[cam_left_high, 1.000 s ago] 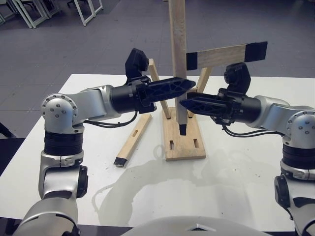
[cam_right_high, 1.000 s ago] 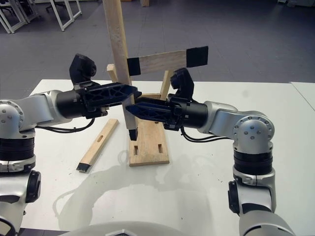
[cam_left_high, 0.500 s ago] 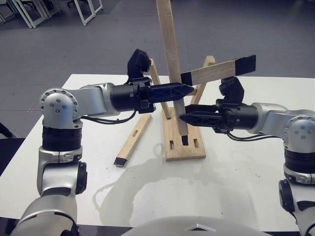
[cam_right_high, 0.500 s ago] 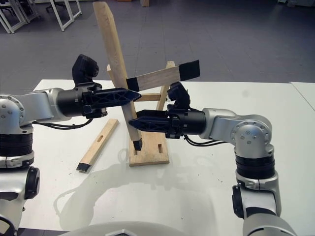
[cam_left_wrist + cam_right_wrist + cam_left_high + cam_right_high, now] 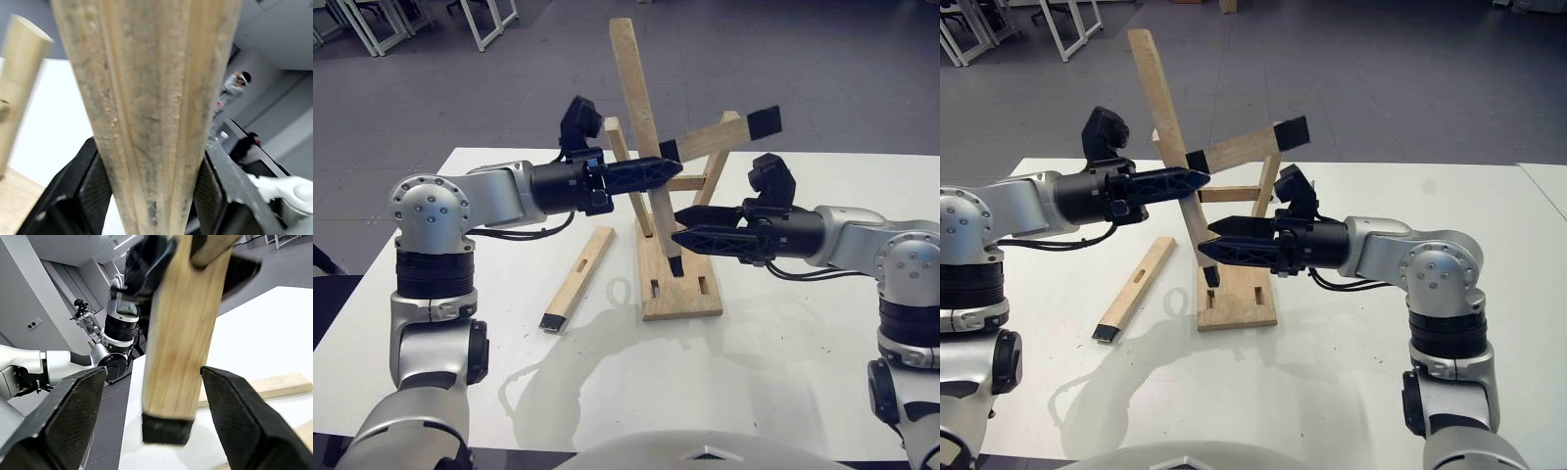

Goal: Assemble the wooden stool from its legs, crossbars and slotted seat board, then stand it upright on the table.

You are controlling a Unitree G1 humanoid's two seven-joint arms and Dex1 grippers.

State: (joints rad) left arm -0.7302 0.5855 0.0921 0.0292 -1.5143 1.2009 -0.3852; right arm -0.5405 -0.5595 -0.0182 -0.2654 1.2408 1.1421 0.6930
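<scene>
Table first: nearest me on the left lies a spare leg (image 5: 576, 279), flat, slot up, dark end toward me, well apart from the work. Just right of it the slotted seat board (image 5: 680, 299) lies flat with two open slots at its near end. The held leg (image 5: 641, 108) hangs over that near end, its dark tip (image 5: 675, 264) still high above the board. My right gripper (image 5: 677, 225) sits low on this leg with its fingers spread, one either side and neither gripping. Higher up, my left gripper (image 5: 668, 169) pinches the leg firmly and carries all its weight. The leg leans hard, top toward the far left, and its crossbar (image 5: 724, 135) sticks up to the right. Beyond, two far legs (image 5: 625, 171) stand at the board's far end, joined by a short rail (image 5: 688, 183). As I judge it, the step is seating this tip in a near slot. I would bring the right fingers together low on the leg to steer the tip, then tilt the top back with the left until the leg suits the slot, then push down slowly. Nothing pins the board, so a sideways shove could slide it or upset the far legs; I'd press straight down
</scene>
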